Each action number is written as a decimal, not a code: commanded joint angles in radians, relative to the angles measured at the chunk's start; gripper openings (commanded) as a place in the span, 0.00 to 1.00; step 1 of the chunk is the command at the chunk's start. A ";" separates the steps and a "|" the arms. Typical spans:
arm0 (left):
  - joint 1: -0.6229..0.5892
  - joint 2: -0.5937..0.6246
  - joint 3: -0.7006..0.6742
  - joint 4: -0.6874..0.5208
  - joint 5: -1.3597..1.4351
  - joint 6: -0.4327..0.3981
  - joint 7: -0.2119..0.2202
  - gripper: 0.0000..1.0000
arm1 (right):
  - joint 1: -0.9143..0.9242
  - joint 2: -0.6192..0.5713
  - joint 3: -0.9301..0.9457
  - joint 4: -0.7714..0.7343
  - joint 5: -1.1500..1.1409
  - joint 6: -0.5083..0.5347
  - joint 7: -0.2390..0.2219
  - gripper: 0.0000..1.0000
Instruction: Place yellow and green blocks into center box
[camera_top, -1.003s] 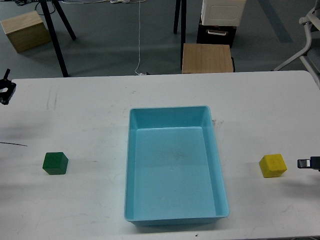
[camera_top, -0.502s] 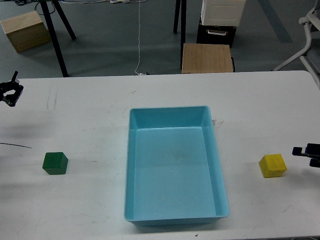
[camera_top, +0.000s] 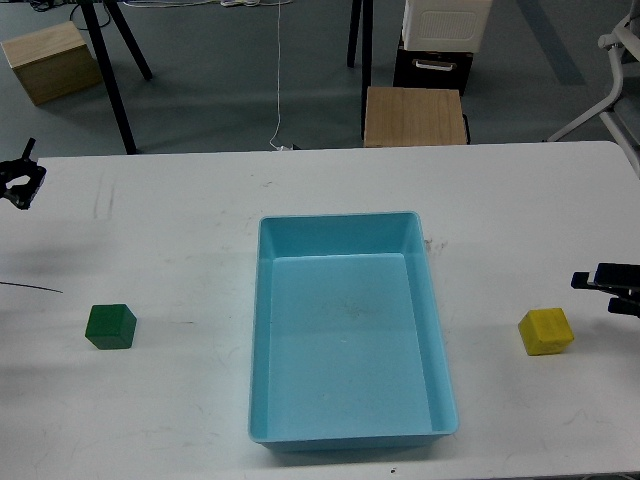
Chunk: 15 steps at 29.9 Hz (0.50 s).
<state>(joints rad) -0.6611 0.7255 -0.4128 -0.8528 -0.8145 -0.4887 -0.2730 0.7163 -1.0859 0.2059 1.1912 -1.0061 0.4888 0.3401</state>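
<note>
A green block (camera_top: 110, 326) sits on the white table (camera_top: 180, 220) at the left. A yellow block (camera_top: 546, 331) sits on the table at the right. The light blue center box (camera_top: 350, 228) stands between them, open and empty. My left gripper (camera_top: 22, 184) is at the far left edge, well behind the green block, small and dark. My right gripper (camera_top: 592, 292) comes in at the right edge, just behind and to the right of the yellow block, with its two fingers apart and empty.
Beyond the table's far edge stand a wooden stool (camera_top: 414, 116), a white and black case (camera_top: 445, 40), black stand legs (camera_top: 110, 70) and a wooden box (camera_top: 52, 60). A chair base (camera_top: 610, 90) is at the far right.
My right gripper has moved further into view, leftward and away from me, from beside the yellow block to just behind it. My left gripper shifted slightly right and farther. The blocks have not moved.
</note>
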 joint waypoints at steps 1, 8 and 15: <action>0.000 0.000 -0.003 0.001 0.000 0.000 0.000 1.00 | 0.009 -0.034 -0.016 0.005 -0.003 0.000 0.002 0.99; 0.003 -0.002 0.002 0.001 0.001 0.000 0.000 1.00 | 0.038 -0.051 -0.017 0.005 -0.065 0.000 0.007 0.99; 0.011 0.009 0.002 0.001 0.001 0.000 0.003 1.00 | 0.144 -0.060 -0.019 0.071 0.036 0.000 0.050 0.99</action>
<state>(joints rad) -0.6524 0.7305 -0.4112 -0.8513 -0.8128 -0.4887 -0.2695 0.8267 -1.1356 0.1895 1.2251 -1.0305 0.4889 0.3785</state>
